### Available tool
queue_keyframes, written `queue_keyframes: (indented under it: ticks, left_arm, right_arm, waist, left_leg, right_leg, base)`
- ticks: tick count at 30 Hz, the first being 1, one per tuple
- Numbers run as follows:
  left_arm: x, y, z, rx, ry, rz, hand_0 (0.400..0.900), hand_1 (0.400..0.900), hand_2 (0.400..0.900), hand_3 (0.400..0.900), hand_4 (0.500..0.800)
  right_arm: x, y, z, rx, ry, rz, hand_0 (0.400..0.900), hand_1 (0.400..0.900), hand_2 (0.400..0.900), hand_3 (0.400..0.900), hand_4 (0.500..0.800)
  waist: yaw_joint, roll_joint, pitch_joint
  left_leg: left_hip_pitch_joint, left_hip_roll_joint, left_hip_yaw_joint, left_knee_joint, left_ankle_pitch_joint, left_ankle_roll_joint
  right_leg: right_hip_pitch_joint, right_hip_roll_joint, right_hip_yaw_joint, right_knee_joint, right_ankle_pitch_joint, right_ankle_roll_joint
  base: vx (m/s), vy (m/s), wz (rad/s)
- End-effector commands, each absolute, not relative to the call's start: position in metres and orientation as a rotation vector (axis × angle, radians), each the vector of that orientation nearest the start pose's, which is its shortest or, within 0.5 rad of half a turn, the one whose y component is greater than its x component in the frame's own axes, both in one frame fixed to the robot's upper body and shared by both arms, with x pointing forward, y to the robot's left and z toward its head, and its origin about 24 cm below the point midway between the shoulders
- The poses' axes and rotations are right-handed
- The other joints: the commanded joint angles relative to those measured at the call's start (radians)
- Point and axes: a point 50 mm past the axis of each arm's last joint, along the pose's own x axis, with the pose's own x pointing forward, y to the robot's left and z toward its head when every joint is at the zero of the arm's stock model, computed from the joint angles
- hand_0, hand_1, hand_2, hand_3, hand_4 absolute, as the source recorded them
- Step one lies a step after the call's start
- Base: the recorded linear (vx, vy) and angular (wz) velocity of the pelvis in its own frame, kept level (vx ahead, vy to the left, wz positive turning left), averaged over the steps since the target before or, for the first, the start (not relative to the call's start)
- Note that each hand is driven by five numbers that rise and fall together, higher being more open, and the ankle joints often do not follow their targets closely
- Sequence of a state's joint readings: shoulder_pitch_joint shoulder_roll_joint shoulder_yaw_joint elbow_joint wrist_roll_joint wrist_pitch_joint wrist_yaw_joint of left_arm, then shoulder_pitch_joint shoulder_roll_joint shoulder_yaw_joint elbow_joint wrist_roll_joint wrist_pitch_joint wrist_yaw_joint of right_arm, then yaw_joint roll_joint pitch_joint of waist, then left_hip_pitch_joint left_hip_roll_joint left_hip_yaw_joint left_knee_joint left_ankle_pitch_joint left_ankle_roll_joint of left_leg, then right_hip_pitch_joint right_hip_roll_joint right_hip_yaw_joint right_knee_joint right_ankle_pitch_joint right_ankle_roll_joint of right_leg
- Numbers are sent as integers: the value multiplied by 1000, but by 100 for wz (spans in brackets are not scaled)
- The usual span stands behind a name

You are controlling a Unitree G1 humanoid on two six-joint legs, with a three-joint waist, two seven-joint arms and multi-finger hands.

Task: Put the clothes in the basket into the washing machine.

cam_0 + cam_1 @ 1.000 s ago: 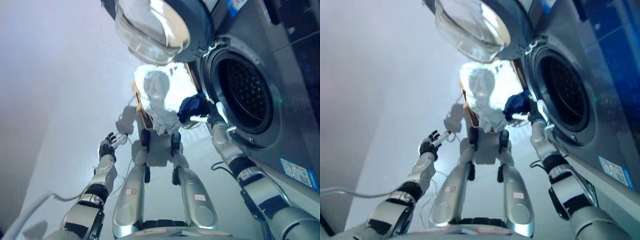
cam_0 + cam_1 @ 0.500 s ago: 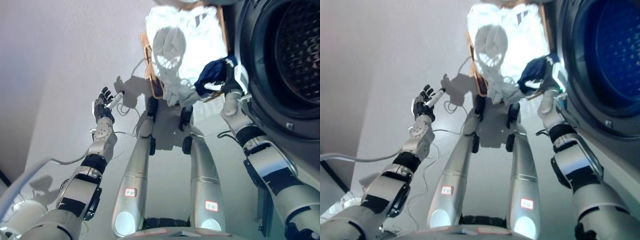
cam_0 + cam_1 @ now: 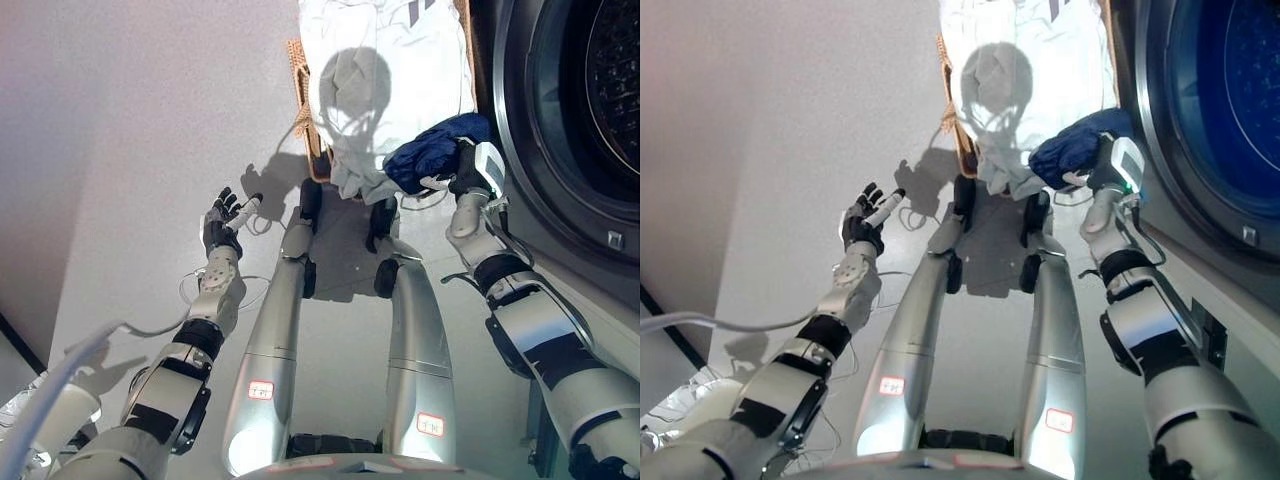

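A wicker basket [image 3: 297,70] stands on the floor at the top centre, heaped with white clothes [image 3: 380,60]. My right hand [image 3: 470,170] is shut on a dark blue garment [image 3: 430,155] and holds it at the basket's near right corner, just left of the washing machine's open round mouth [image 3: 600,80]. The garment also shows in the right eye view [image 3: 1075,150]. My left hand [image 3: 225,215] is open and empty, raised over the bare floor left of the basket.
The washing machine's grey front [image 3: 600,260] fills the right side and its drum is dark inside. A loose pale bundle [image 3: 20,405] lies at the lower left corner. Light floor spreads to the left of the basket.
The camera has tilted down, so the machine's door has left the view. My right hand still holds the blue garment by the basket. My left hand stays open.
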State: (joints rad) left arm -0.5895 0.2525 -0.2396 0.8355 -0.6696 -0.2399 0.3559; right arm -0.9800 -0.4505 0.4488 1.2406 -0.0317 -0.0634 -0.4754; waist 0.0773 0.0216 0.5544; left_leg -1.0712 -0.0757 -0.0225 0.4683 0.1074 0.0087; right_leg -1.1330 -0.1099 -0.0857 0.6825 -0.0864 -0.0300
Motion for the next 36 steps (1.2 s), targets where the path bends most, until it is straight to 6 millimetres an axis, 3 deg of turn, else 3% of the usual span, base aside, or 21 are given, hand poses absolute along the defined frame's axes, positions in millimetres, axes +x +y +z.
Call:
queue_keyframes:
  ticks: [1,5,10,14,18,21,25,29,32,36]
  left_arm:
    - [335,191,22,-287,139,403,900,900,900,900,800]
    - [332,192,20,-281,138,424,900,900,900,900,800]
    - [326,200,21,-284,115,455,900,900,900,900,800]
    - [323,206,17,-314,128,486,900,900,900,900,800]
    - [319,208,11,-337,154,509,900,900,900,900,800]
    - [315,211,5,-359,185,543,900,900,900,900,800]
    - [312,214,-1,-370,210,566,900,900,900,900,800]
    - [311,213,-4,-391,230,584,900,900,900,900,800]
    - [312,209,-6,-398,248,577,900,900,900,900,800]
    - [310,203,-12,-400,280,546,900,900,900,900,800]
  right_arm:
    - [377,-244,81,-848,119,-400,400,400,400,400,500]
    - [381,-235,104,-832,-45,-440,400,400,400,400,500]
    - [381,-221,163,-736,-359,-462,400,400,400,400,500]
    - [370,-211,195,-593,-530,-445,400,400,400,400,500]
    - [362,-212,202,-466,-578,-468,400,400,400,400,500]
    - [355,-226,208,-220,-601,-588,400,400,400,400,500]
    - [353,-241,206,-15,-583,-711,400,400,400,400,500]
    - [354,-244,202,408,-567,-802,400,400,400,400,500]
    - [356,-252,211,724,-588,-866,400,400,400,400,500]
    - [364,-268,231,952,-590,-914,400,400,400,400,500]
  waist:
    - [-32,86,-54]
    - [-44,73,-65]
    - [-68,47,-79]
    - [-87,29,-82]
    - [-97,22,-83]
    - [-108,20,-82]
    - [-112,25,-83]
    - [-111,41,-75]
    - [-108,55,-81]
    - [-89,74,-93]
  left_leg:
    - [26,-17,12,65,-167,-1]
    - [62,-11,14,39,-164,-3]
    - [103,-7,12,5,-161,-8]
    - [130,0,11,-22,-157,-11]
    - [150,1,8,-28,-159,-11]
    - [164,6,10,-28,-162,-12]
    - [182,6,10,-39,-161,-15]
    - [202,6,9,-47,-165,-16]
    - [207,5,11,-59,-160,-20]
    - [208,1,13,-71,-148,-22]
  right_leg:
    - [19,-14,35,-11,-35,90]
    - [51,-9,38,-39,-28,93]
    - [90,2,41,-70,-18,97]
    - [120,9,39,-99,-13,99]
    - [143,11,38,-110,-14,97]
    - [159,14,40,-113,-16,95]
    - [179,16,41,-127,-14,95]
    - [197,21,42,-136,-18,91]
    - [201,21,41,-146,-18,91]
    - [198,19,43,-152,-11,91]
  base:
    - [2,-3,-9]
    - [0,-2,-9]
    - [-3,1,-9]
    - [-1,-8,-8]
    - [1,-4,-4]
    - [-2,-1,-6]
    - [8,3,-4]
    - [3,1,-1]
    - [0,0,0]
    - [-2,-1,2]
